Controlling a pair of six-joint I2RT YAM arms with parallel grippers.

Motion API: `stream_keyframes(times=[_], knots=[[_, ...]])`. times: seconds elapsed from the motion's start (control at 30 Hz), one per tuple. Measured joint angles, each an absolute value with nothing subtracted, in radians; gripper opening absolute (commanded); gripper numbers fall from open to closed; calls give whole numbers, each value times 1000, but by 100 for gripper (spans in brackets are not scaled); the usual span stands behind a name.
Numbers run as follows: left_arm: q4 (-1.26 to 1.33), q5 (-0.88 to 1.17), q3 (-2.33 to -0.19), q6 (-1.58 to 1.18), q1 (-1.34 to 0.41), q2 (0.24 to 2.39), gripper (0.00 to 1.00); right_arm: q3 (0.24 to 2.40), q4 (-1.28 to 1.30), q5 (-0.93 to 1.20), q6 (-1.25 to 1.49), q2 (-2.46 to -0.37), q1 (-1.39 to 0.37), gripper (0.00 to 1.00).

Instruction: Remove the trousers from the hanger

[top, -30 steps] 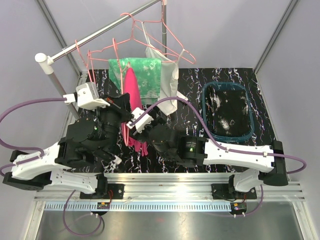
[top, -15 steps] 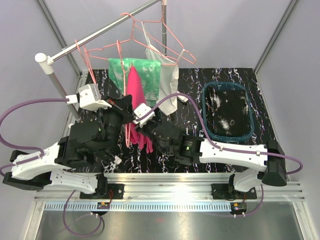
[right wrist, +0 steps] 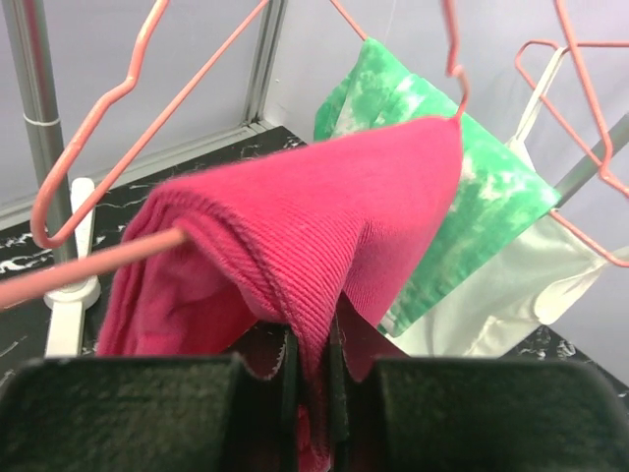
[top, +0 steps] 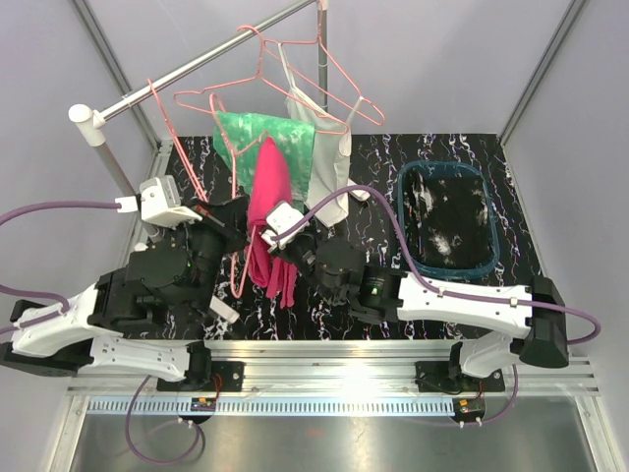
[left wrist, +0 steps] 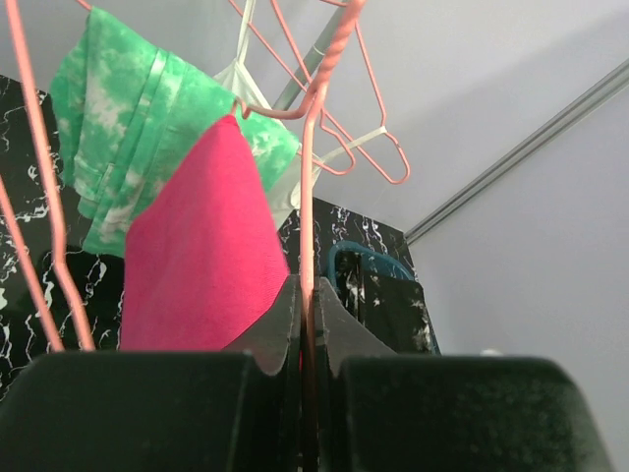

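The magenta-pink trousers [top: 272, 192] hang folded over a pink wire hanger [top: 239, 267] between the two arms. My right gripper [right wrist: 314, 339] is shut on a fold of the pink trousers [right wrist: 324, 216], just below the hanger's bar [right wrist: 108, 251]. My left gripper [left wrist: 308, 285] is shut on the hanger's wire [left wrist: 308, 197], to the left of the cloth [left wrist: 197, 265]. The mottled green trousers [top: 257, 135] hang behind on another hanger. The black speckled trousers [top: 447, 221] lie in the teal basket [top: 405, 221].
A white tank top [top: 324, 167] hangs on a pink hanger right of the green trousers. The metal rail [top: 197, 64] runs from a white-capped post [top: 88, 118] up to the back. An upright pole [top: 322, 44] stands behind the tank top.
My right gripper has closed on the pink trousers. The left arm still holds the hanger, and the pink cloth hangs about where it was.
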State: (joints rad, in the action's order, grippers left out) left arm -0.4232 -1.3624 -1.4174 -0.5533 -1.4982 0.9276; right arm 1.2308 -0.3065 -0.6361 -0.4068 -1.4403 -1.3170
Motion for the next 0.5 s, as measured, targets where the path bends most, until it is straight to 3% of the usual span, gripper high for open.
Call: stream_keyframes(times=[0.5], knots=[[-908,-1349,-1348,-1000,-1500,870,0,1534,-96,-718,-532,-1391,-1315,0]])
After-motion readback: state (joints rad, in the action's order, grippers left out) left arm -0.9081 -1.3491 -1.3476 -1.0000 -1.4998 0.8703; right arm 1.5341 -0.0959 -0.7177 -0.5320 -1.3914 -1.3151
